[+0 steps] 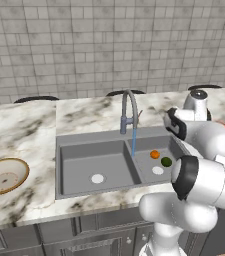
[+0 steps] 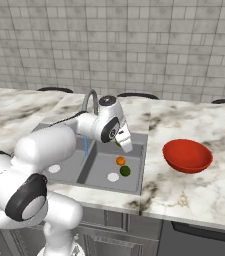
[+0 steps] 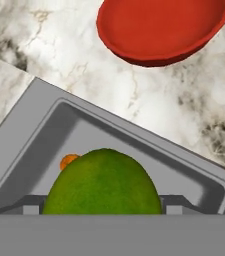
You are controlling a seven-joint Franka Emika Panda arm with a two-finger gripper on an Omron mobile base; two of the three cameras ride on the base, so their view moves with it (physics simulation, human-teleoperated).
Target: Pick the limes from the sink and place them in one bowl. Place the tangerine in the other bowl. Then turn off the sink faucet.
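The worktop (image 2: 204, 195) carries the red bowl (image 2: 187, 155) to the right of the sink (image 2: 134, 177). Over the right basin, the claw (image 2: 121, 142) grips a light green lime (image 3: 103, 182); the bowl lies ahead, across the sink's right rim. Below sit the tangerine (image 2: 120, 160) and dark lime (image 2: 125, 170).

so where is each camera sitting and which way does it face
Left base view: behind the arm's left, facing the grey metal double-basin sink and tan-rimmed cream bowl; white arm lower right.
Right base view: behind its right, facing the sink and glossy red bowl; arm lower left, claw over the basin.
Hand view: on the hand, looking past a held light green lime toward the red bowl.
Both base views share the small orange tangerine and dark green lime.
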